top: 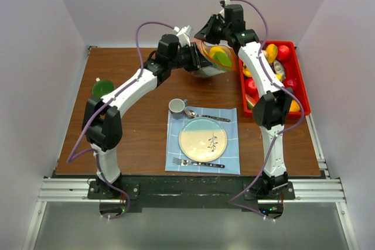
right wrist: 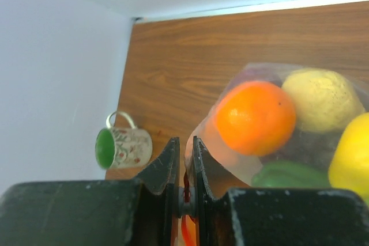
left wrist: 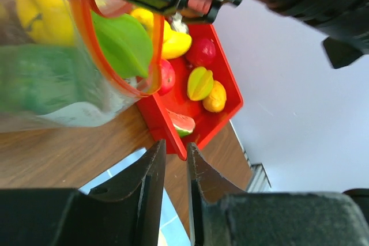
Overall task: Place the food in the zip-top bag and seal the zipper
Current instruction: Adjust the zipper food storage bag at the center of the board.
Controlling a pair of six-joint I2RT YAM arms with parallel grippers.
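Observation:
The clear zip-top bag [top: 212,61] hangs above the far middle of the table, its mouth partly gaping. Food in it includes an orange [right wrist: 255,117], a yellow lemon [right wrist: 323,99] and a green piece [left wrist: 124,41]. My right gripper [right wrist: 184,140] is shut on the orange-red zipper [right wrist: 185,230] at the bag's edge. In the left wrist view the zipper [left wrist: 155,56] curves in a loop. My left gripper [left wrist: 176,145] stands just beside the bag, jaws slightly open, nothing between them. More food, such as a starfruit [left wrist: 200,83], lies in the red tray [top: 290,43].
A green-lined mug [top: 102,88] lies at the table's left edge. Near the front, a blue placemat [top: 231,156] carries a plate [top: 203,140], a grey cup [top: 177,106], a spoon and a fork. White walls close in on three sides.

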